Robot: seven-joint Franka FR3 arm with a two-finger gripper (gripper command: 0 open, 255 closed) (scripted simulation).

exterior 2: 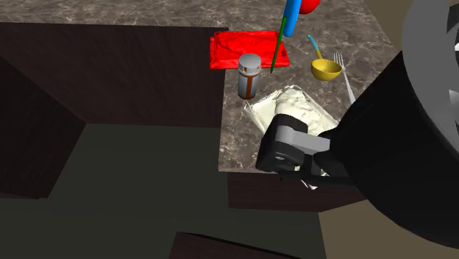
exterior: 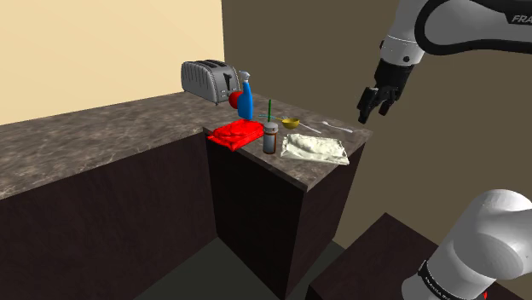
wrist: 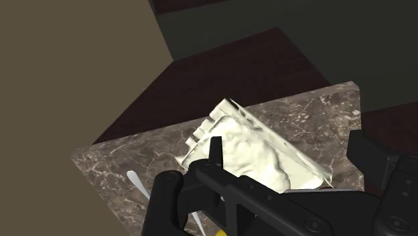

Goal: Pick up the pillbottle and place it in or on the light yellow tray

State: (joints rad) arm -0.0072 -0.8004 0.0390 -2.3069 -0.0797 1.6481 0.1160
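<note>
The pill bottle (exterior: 269, 136) (exterior 2: 249, 76) is brown with a grey cap and stands upright on the dark marble counter, next to a red cloth (exterior: 237, 132) (exterior 2: 246, 50). Beside it, near the counter's end, lies the pale tray (exterior: 315, 150) (exterior 2: 294, 110) (wrist: 254, 151), holding a lumpy off-white mass. My gripper (exterior: 372, 109) (wrist: 289, 151) hangs in the air above the counter's end, higher than the tray and well apart from the bottle. It is open, with nothing between its fingers.
A toaster (exterior: 209, 81), a blue spray bottle (exterior: 245, 98) (exterior 2: 292, 16), a green stick (exterior: 269, 109) (exterior 2: 277, 50), a yellow scoop (exterior: 291, 124) (exterior 2: 325, 68) and a fork (exterior: 332, 128) (exterior 2: 344, 73) crowd the counter behind the bottle and tray. The counter (exterior: 111, 136) drops off just past the tray.
</note>
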